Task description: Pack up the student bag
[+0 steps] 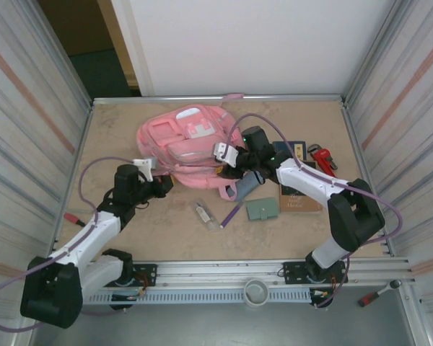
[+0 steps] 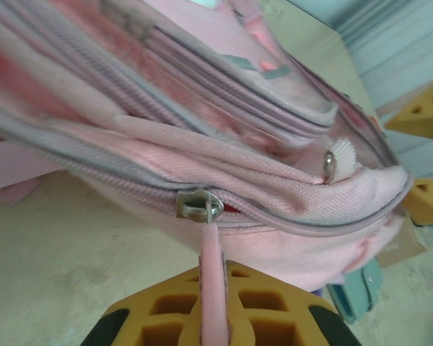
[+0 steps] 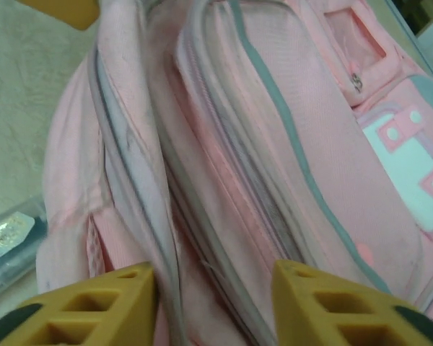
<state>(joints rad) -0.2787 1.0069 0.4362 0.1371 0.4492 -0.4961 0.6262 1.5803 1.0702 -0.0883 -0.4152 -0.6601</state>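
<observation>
Pink student bag [image 1: 180, 148], lying flat (pale front patches [image 1: 190, 114])

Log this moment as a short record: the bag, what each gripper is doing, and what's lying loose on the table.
Bag: pink backpack, lying on the table, far middle
Left gripper: shut on the pink zipper pull
Right gripper: open, fingers apart over the backpack's zip seams
Loose items: red pipe wrench, purple pen, grey-green wallet, books, all outside the backpack
</observation>
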